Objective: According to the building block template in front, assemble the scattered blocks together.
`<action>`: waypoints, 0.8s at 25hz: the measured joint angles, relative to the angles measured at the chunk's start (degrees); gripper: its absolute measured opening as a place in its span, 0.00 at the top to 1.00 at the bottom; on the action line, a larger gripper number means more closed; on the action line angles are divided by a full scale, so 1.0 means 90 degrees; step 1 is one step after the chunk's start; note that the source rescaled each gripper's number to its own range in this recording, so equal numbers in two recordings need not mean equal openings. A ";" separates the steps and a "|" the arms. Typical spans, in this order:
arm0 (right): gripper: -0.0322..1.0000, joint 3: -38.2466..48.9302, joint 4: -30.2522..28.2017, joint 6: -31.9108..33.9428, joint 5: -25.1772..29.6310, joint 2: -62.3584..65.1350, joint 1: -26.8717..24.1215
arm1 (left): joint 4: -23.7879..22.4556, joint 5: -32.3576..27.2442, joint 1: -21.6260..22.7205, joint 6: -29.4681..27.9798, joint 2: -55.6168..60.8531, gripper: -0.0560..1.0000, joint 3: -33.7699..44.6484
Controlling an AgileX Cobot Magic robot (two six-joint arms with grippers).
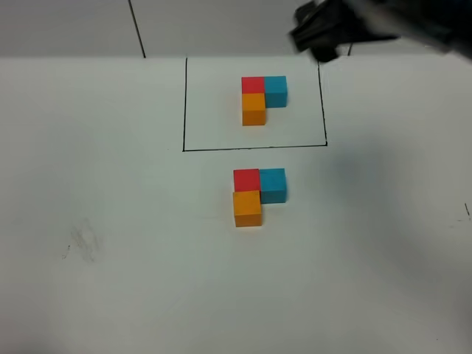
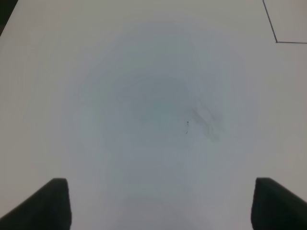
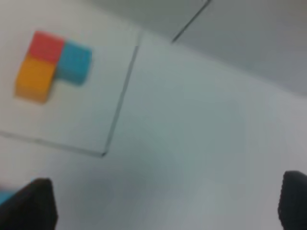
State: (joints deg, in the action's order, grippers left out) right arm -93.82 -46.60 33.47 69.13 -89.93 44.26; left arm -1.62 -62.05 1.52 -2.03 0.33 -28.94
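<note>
The template (image 1: 262, 99) is an L of red, blue and orange cubes inside a black drawn rectangle (image 1: 184, 110) at the back; it also shows in the right wrist view (image 3: 50, 64). In front of it the unframed red cube (image 1: 246, 179), light blue cube (image 1: 272, 184) and orange cube (image 1: 248, 208) sit together in the same L. My right gripper (image 1: 321, 33) is blurred, high at the back right, open and empty (image 3: 165, 206). My left gripper (image 2: 160, 203) is open and empty over bare table; it is out of the high view.
The white table (image 1: 110, 221) has a faint grey smudge (image 1: 81, 243) at the front left, also in the left wrist view (image 2: 206, 122). A corner of the drawn rectangle (image 2: 277, 41) shows there too. A dark seam line (image 1: 137, 29) runs behind the table.
</note>
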 joint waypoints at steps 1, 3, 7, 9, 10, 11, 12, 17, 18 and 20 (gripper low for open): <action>0.10 0.0000 -0.0203 -0.0213 0.0000 0.0289 -0.0199 | 0.0000 0.0000 0.0000 0.0000 0.0000 0.27 0.0000; 0.10 0.0000 -0.0424 -0.0914 0.0008 0.0823 -0.0792 | 0.0000 0.0000 0.0000 0.0000 0.0000 0.27 0.0000; 0.11 0.0000 -0.0439 -0.2673 0.0045 0.1816 -0.2157 | 0.0000 0.0000 0.0000 0.0000 0.0000 0.27 0.0000; 0.11 0.0000 -0.0292 -0.3403 0.0047 0.2224 -0.2771 | 0.0000 0.0000 0.0000 0.0000 0.0000 0.27 0.0000; 0.11 0.0000 -0.0207 -0.3651 0.0052 0.2451 -0.3072 | 0.0000 0.0000 0.0000 0.0000 0.0000 0.27 0.0000; 0.11 0.0000 -0.0114 -0.3806 0.0059 0.2690 -0.3297 | 0.0000 0.0000 0.0000 0.0000 0.0000 0.27 0.0000; 0.11 0.0000 -0.0046 -0.3884 0.0059 0.2948 -0.3517 | 0.0000 0.0000 0.0000 0.0000 0.0000 0.27 0.0000; 0.11 0.0084 0.0516 -0.4174 0.0084 0.4460 -0.3758 | 0.0000 0.0000 0.0000 0.0000 0.0000 0.27 0.0000; 0.11 0.0167 0.0736 -0.4234 0.0084 0.4853 -0.3758 | 0.0000 0.0000 0.0000 0.0000 0.0000 0.27 0.0000; 0.11 0.0393 0.1113 -0.4325 0.0092 0.5562 -0.3758 | 0.0000 0.0000 0.0000 0.0000 0.0000 0.27 0.0000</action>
State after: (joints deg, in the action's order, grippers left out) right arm -90.28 -36.58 -5.45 69.96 -39.88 10.43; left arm -1.62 -62.05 1.52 -2.03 0.33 -28.94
